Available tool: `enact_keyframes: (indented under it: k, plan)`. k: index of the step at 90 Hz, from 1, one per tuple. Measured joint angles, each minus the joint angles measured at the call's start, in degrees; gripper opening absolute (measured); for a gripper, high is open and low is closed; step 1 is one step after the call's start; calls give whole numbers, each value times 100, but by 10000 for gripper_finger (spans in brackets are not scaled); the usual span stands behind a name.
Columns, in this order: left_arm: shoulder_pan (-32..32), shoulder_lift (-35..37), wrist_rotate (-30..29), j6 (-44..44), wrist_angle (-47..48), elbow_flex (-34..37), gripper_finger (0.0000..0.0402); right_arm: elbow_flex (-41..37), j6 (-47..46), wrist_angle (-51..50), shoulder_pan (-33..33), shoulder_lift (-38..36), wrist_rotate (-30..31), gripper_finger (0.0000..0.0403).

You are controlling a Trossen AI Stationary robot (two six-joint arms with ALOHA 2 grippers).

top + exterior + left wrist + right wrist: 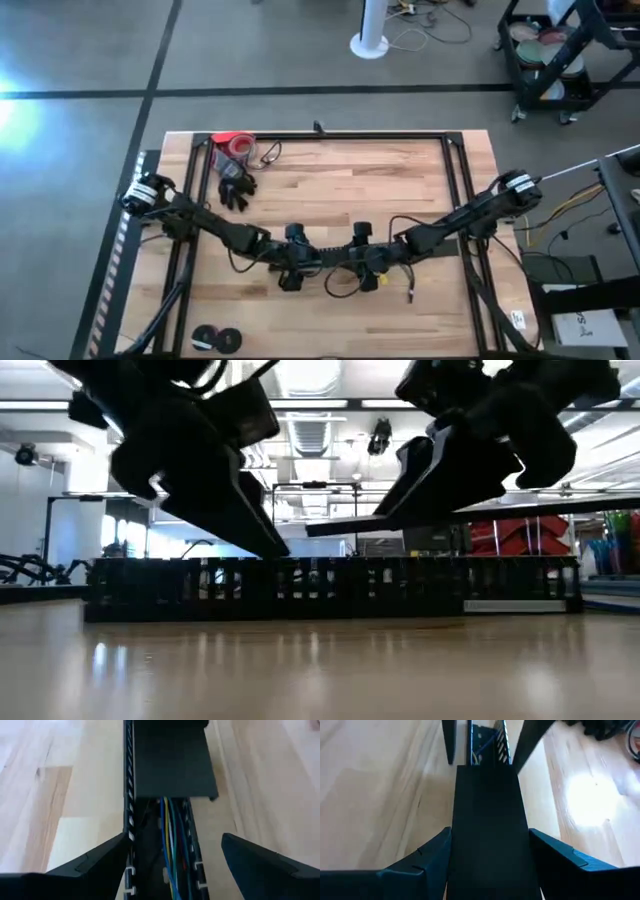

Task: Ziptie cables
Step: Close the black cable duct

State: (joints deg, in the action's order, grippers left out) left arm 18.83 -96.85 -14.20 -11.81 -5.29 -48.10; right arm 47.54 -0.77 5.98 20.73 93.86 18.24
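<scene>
A long black duct with comb-like slots (330, 588) lies across the middle of the table. The cables (170, 845), blue, yellow and grey wires, run inside it. A flat black strip (490, 805) hangs just above the duct, and my right gripper (490, 831) is shut on it. My left gripper (174, 836) is open, one finger on each side of the duct and the cables, facing the strip's free end (175, 795). In the high view both grippers (315, 262) (352, 262) meet at the table's middle. My left gripper has one finger (120, 845) right beside the duct's comb wall; whether it touches, I cannot tell. My right gripper pinches the flat strip by its two long edges (456, 845) between its two fingers. The fingers come slanting down from the table's right and lie along the strip. The strip hangs nearly level above the duct, its free end (312, 528) toward my left gripper.
A red roll (232, 145) and a black glove (236, 188) lie at the far left. Two black rolls (215, 340) sit at the near edge. Loose wires (345, 285) curl just in front of the grippers. Black frame rails (330, 135) border the table.
</scene>
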Motion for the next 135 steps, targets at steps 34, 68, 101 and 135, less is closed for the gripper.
enact_keyframes:
  k: [34,68,101,135]
  plan:
    - [2,-107,-236,170,96,8,308,-314,91,378,-127,-21,-182,215]
    - [-183,-10,-161,18,-636,-63,326,-316,-60,109,-113,-442,-195,215]
    - [-316,-728,-47,537,-1933,-72,335,-389,-265,-885,-112,-1329,-175,215]
    - [-319,-1286,15,491,-1953,-65,305,-1073,-484,308,-116,-1113,-212,215]
